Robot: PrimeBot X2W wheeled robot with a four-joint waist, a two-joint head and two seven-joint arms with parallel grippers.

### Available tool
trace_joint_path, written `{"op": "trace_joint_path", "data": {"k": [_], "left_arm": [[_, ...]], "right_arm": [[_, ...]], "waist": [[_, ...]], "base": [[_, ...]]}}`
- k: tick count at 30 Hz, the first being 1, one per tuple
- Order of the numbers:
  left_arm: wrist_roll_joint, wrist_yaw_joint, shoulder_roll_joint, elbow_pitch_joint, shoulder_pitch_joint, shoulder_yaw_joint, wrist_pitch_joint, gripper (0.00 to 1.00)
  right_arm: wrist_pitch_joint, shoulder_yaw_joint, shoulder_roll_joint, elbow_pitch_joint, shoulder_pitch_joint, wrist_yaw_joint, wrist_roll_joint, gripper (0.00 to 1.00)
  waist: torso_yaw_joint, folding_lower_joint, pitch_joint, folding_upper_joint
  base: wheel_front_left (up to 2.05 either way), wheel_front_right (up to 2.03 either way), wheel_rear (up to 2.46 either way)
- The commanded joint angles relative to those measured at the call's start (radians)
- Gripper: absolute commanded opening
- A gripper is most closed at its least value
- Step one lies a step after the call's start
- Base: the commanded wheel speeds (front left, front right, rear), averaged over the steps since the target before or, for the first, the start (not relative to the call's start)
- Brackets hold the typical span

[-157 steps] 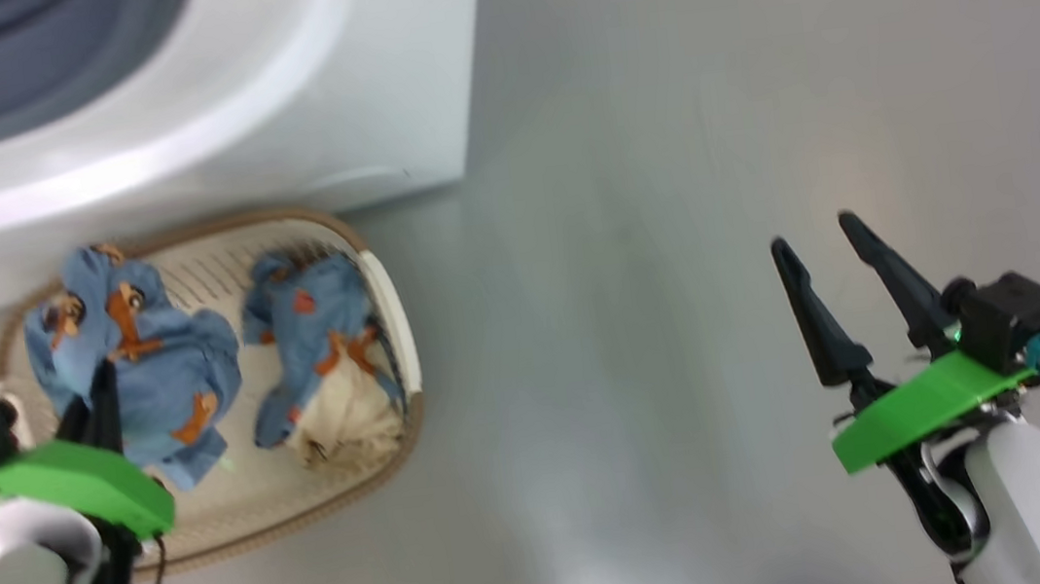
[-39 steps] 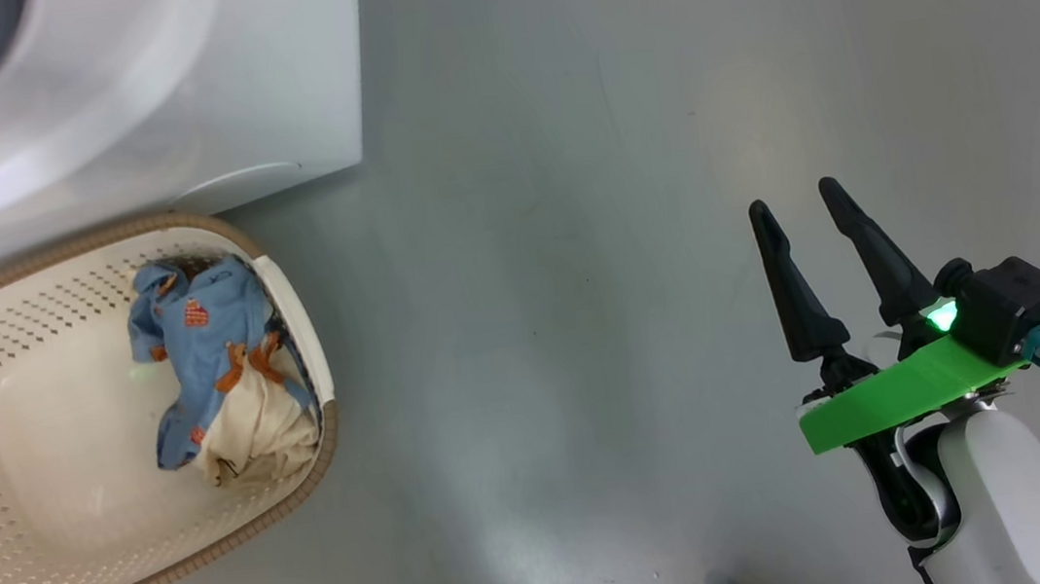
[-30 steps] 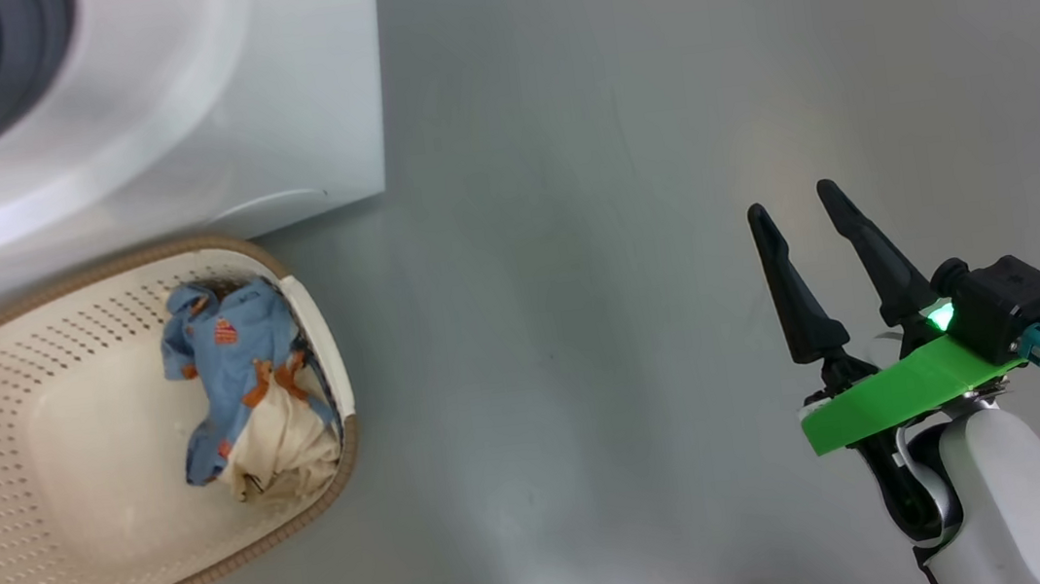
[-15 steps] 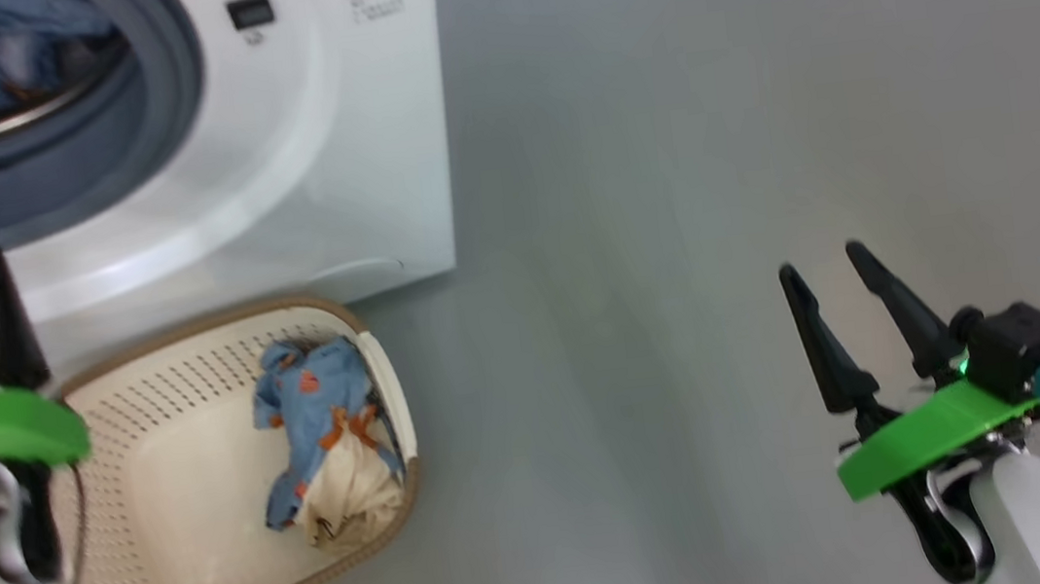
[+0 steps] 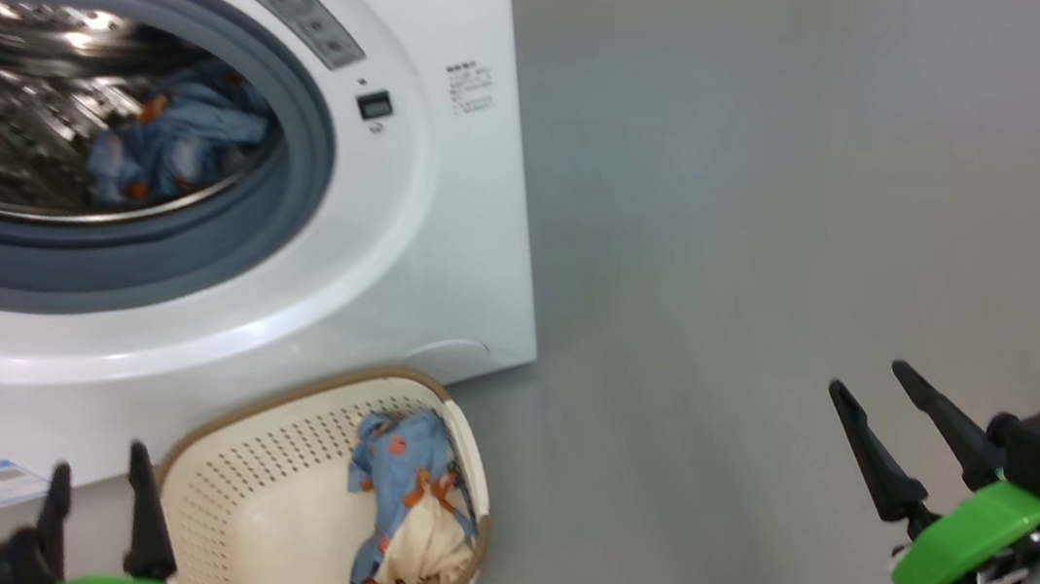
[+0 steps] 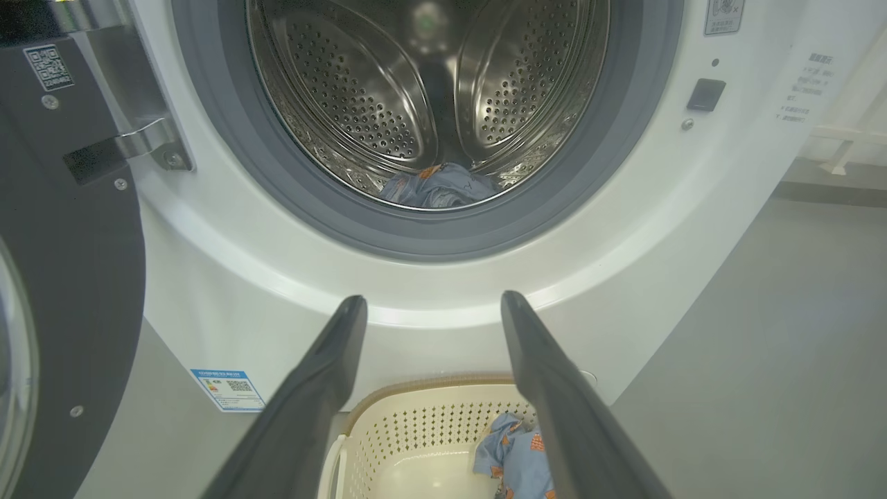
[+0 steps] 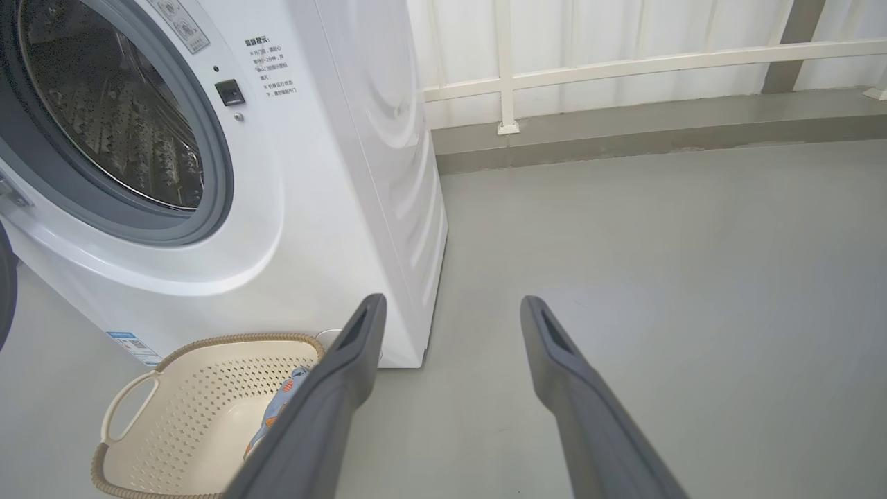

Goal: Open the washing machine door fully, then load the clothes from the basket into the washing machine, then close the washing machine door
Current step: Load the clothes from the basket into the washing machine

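In front of the washing machine (image 5: 465, 239): loading step. My left pincer (image 5: 98, 458) hangs spread and empty beside the basket (image 5: 297, 396); next I should descend onto the clothes (image 5: 397, 463) (basket's right end) and pinch.

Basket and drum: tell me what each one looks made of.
The basket looks like matte cream moulded plastic, going by its regular punched holes; its brown rim looks woven, possibly imitation. The drum looks like polished steel: mirror reflections, perforated.
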State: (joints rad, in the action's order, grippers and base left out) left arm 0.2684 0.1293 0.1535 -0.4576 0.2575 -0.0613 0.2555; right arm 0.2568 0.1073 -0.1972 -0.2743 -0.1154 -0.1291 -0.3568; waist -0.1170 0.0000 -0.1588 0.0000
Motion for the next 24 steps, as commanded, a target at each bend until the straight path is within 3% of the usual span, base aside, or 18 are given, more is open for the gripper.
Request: {"op": "trace_joint_path", "data": {"k": [1, 15, 24], "left_arm": [[-0.011, 0.001, 0.022, 0.039, -0.020, -0.040, 0.006, 1.00], [-0.024, 0.001, -0.028, 0.184, -0.282, -0.073, 0.006, 1.00], [-0.028, 0.001, -0.043, 0.251, -0.365, -0.092, 0.006, 1.00]], "right_arm": [[0.005, 0.015, -0.019, 0.019, 0.017, -0.002, -0.006, 1.00], [0.005, 0.000, -0.038, 0.036, 0.124, -0.002, -0.021, 1.00], [0.005, -0.017, -0.039, 0.046, 0.160, -0.002, -0.021, 1.00]], "waist": [[0.045, 0.0000, 0.067, 0.0000], [0.071, 0.0000, 0.157, 0.0000], [0.079, 0.0000, 0.170, 0.0000]], "base": [[0.00, 0.00, 0.00], [0.00, 0.00, 0.00], [0.00, 0.00, 0.00]]}}
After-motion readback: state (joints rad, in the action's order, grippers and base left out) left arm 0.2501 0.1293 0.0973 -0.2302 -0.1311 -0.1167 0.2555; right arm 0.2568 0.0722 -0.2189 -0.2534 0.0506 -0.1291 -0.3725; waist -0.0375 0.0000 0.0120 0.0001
